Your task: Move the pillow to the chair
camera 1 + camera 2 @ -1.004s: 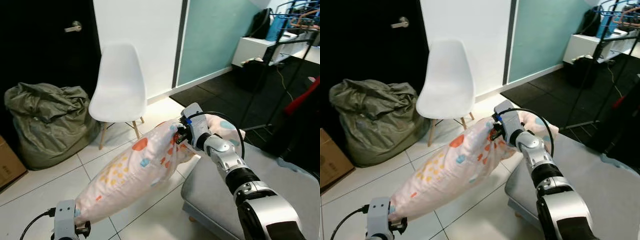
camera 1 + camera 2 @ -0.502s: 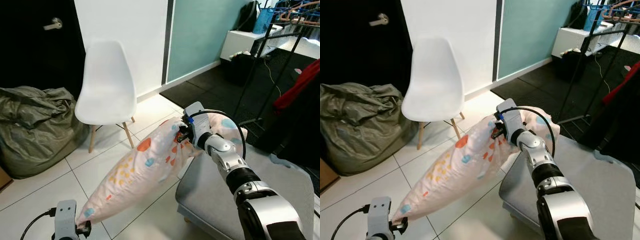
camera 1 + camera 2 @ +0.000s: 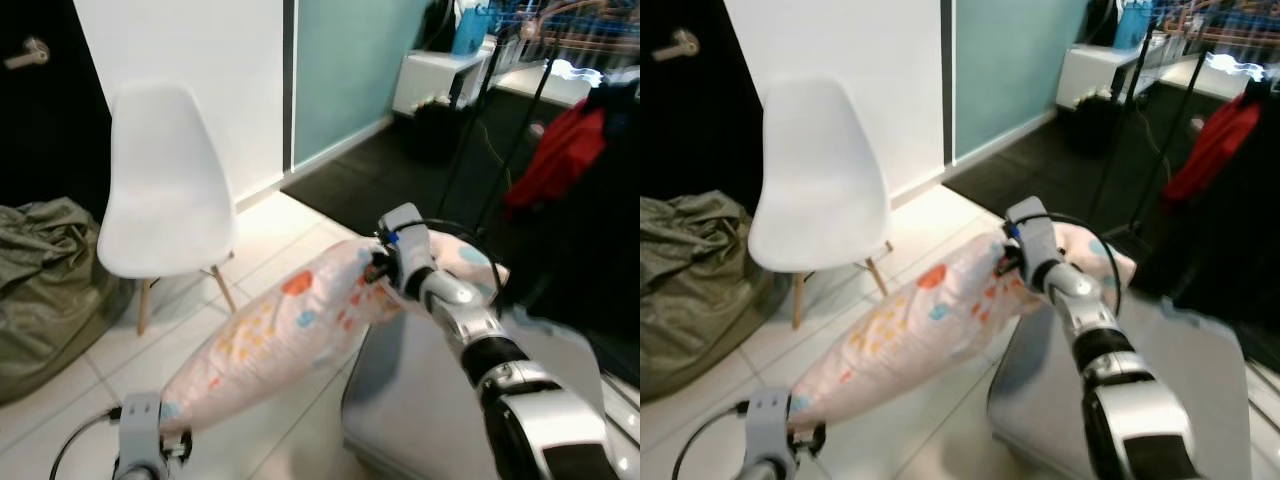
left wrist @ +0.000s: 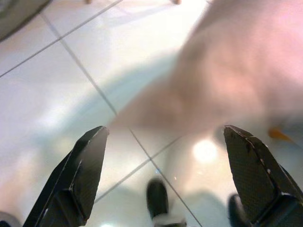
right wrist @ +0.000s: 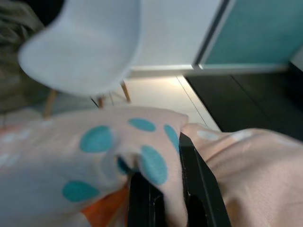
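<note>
Floor (image 3: pixel 60 400): glossy pale tiles with thin grout lines.
Bag (image 3: pixel 40 290): big slumped olive sack of crumpled fabric, beside the chair on the robot's left.
Ottoman (image 3: pixel 420 420): grey, smooth, rounded corners, under the right arm.
Chair (image 3: pixel 160 200): white moulded plastic shell, curved back, slim wooden legs, against the white wall.
Pillow (image 3: pixel 290 320): long, soft, pale pink, dotted orange, yellow and teal; held off the floor, slanting between both grippers, near the chair yet apart from it.
Right gripper (image 5: pixel 163 189): black fingers narrow, pinching a fold of the pillow's upper end.
Left gripper (image 4: pixel 163 175): fingers wide apart over the tiles; the pillow is blurred just beyond them.
</note>
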`<state>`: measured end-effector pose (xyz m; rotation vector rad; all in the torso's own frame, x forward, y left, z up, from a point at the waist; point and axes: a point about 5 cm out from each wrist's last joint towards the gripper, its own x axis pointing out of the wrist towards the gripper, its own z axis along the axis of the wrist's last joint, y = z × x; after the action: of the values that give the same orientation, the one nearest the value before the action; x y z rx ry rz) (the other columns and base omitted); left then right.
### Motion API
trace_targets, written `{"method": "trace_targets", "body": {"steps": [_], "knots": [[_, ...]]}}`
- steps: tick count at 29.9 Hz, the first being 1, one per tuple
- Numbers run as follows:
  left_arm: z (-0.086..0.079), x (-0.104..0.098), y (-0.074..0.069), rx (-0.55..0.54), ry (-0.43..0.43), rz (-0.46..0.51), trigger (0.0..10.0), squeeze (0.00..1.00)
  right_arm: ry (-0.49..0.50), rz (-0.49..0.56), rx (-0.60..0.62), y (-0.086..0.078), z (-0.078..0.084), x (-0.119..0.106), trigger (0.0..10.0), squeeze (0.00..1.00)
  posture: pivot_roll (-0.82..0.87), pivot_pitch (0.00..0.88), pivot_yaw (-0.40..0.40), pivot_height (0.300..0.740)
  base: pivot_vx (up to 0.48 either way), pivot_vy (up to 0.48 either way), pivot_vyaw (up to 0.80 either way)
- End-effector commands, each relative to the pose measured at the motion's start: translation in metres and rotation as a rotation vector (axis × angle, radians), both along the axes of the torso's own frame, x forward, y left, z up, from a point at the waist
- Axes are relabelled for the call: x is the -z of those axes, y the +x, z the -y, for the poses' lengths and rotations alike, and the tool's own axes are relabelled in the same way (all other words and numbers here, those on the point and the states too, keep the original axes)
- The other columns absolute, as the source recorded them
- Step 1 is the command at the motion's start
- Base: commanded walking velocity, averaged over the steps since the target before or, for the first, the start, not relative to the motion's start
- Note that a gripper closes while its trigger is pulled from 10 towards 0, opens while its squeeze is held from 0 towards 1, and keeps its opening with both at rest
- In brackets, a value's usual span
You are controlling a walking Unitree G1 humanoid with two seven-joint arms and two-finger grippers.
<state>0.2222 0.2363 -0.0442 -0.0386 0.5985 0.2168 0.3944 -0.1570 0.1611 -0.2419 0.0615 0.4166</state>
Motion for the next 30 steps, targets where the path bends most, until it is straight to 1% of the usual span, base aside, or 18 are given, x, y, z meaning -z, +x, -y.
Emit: {"method": "trace_targets", "body": {"steps": [1, 3, 5, 9, 13, 16, 22, 30], "knots": [[-0.004, 0.006, -0.01, -0.01, 0.005, -0.037, 10.0, 0.0, 0.05, 0.095, -0.061, 0.004, -0.017, -0.023, 10.0, 0.0, -0.15, 0.062, -0.063, 0.74, 0.454, 0.0, 0.0], [-0.004, 0.006, -0.009, -0.01, 0.005, -0.037, 10.0, 0.0, 0.052, 0.1, -0.067, 0.004, -0.017, -0.023, 10.0, 0.0, -0.15, 0.062, -0.063, 0.74, 0.454, 0.0, 0.0], [-0.004, 0.006, -0.01, -0.009, 0.006, -0.038, 10.0, 0.0, 0.065, 0.105, -0.089, 0.003, -0.017, -0.024, 10.0, 0.0, -0.15, 0.059, -0.061, 0.74, 0.458, 0.0, 0.79], [-0.004, 0.006, -0.01, -0.008, 0.005, -0.038, 10.0, 0.0, 0.097, 0.116, -0.067, 0.005, -0.015, -0.028, 10.0, 0.0, -0.15, 0.056, -0.062, 0.74, 0.455, 0.0, 0.78], [-0.004, 0.006, -0.01, -0.009, 0.005, -0.039, 10.0, 0.0, 0.105, 0.103, -0.001, 0.008, -0.01, -0.03, 10.0, 0.0, -0.15, 0.052, -0.063, 0.74, 0.457, 0.0, 0.0], [-0.004, 0.006, -0.01, -0.009, 0.005, -0.04, 10.0, 0.0, 0.11, 0.104, 0.027, 0.009, -0.007, -0.032, 10.0, 0.0, -0.15, 0.05, -0.063, 0.74, 0.456, 0.0, 0.0], [-0.003, 0.006, -0.01, -0.006, 0.006, -0.041, 10.0, 0.0, 0.128, 0.106, 0.048, 0.012, -0.005, -0.037, 10.0, 0.0, -0.15, 0.041, -0.063, 0.74, 0.456, 0.0, 0.0], [-0.003, 0.006, -0.01, -0.003, 0.006, -0.043, 10.0, 0.0, 0.125, 0.111, 0.073, 0.013, -0.002, -0.04, 10.0, 0.0, -0.15, 0.034, -0.065, 0.74, 0.462, 0.0, 0.0]]}}
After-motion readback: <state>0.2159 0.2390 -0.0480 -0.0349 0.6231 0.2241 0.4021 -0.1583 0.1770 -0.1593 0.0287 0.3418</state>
